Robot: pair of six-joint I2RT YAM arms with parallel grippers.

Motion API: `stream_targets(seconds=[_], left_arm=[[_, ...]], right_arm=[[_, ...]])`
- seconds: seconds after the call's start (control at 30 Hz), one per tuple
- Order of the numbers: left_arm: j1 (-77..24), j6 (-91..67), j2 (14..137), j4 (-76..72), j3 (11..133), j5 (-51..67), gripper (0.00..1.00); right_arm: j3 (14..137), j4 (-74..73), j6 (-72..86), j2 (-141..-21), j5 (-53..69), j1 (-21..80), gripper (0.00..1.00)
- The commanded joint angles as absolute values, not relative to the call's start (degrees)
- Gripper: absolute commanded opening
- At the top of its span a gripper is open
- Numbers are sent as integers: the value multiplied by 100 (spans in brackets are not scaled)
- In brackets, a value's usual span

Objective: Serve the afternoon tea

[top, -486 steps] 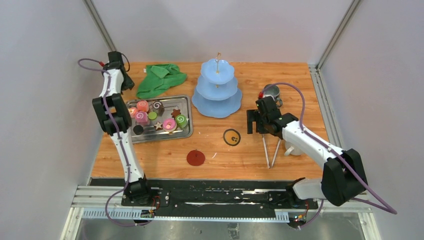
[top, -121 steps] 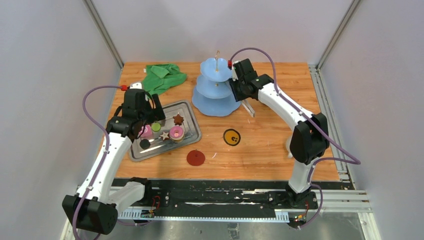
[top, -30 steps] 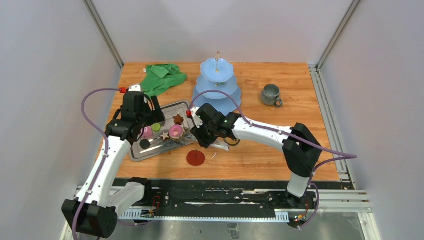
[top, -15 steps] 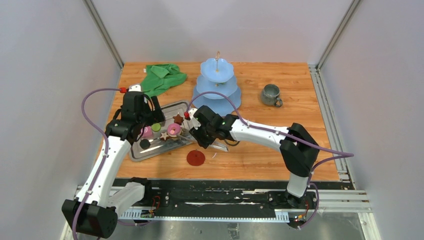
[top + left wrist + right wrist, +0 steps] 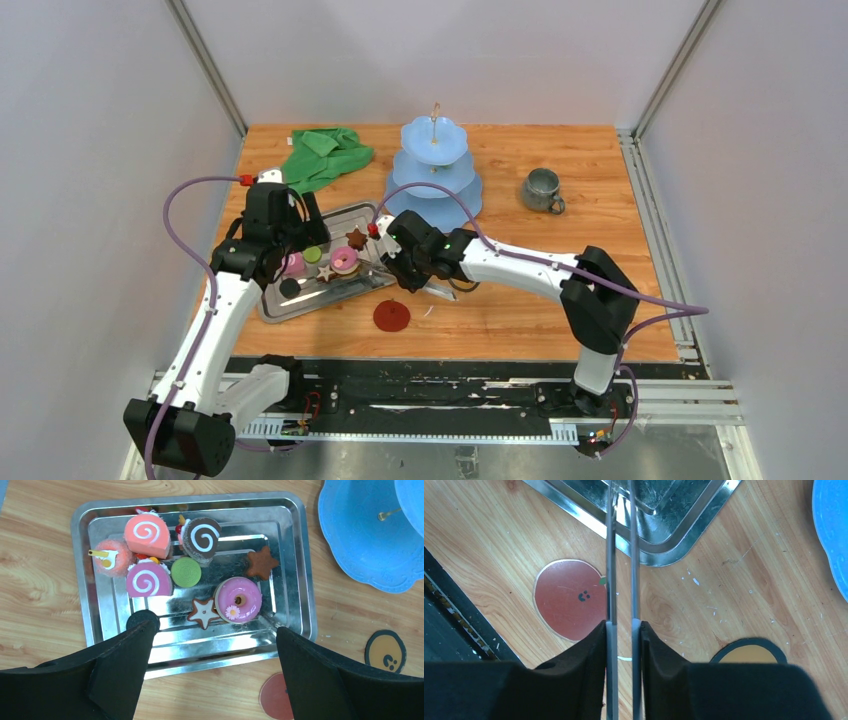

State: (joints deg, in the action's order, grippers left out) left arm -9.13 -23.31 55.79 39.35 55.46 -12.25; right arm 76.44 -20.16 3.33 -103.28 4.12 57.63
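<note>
Toy sweets lie on the steel tray [image 5: 305, 580]: pink swirl rolls [image 5: 147, 532], a brown swirl roll [image 5: 201, 536], a green disc [image 5: 186, 572], a brown star [image 5: 261, 563], an iced star [image 5: 203, 612], a pink donut [image 5: 238, 599] and a black disc [image 5: 141, 617]. My left gripper [image 5: 215, 628] hangs open above the tray's near edge, holding nothing. My right gripper [image 5: 623, 626] is shut on metal tongs [image 5: 610, 555], whose arms reach over the tray corner [image 5: 674, 550]; their tips are cut off. The grey-green mug [image 5: 543, 190] stands at the back right.
A blue three-tier stand [image 5: 433, 170] rises behind the tray, with a green cloth [image 5: 322, 155] at the back left. A red coaster [image 5: 569, 597] lies on the wood just under the tongs. A yellow coaster [image 5: 749, 652] sits to its right.
My right gripper has squeezed the tongs so their arms stand closer together, and it has edged left toward the tray. The left arm has risen and its gripper has opened wide.
</note>
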Motion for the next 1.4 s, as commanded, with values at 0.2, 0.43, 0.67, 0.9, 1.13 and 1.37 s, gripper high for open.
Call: stream_targets(seconds=[0.2, 0.43, 0.67, 0.9, 1.13, 1.37], left_arm=[[-870, -2350, 5754, 3784, 5452, -1154, 96], [-781, -2557, 6170, 3743, 5351, -922, 96], [-672, -2665, 6281, 3587, 5295, -589, 96], [-635, -2584, 6231, 3612, 5320, -594, 96], [-625, -2554, 6207, 3601, 5309, -549, 96], [-624, -2542, 6174, 3612, 5282, -554, 96]], right_arm=[[7766, -1985, 287, -10327, 289, 5845, 44], [7831, -1879, 248, -10434, 366, 5850, 48], [7979, -1748, 222, -10626, 427, 5848, 49], [8117, -1673, 185, -10763, 431, 5849, 50], [8235, -1617, 167, -10873, 381, 5847, 52], [8445, -1582, 140, -11057, 361, 5850, 52]])
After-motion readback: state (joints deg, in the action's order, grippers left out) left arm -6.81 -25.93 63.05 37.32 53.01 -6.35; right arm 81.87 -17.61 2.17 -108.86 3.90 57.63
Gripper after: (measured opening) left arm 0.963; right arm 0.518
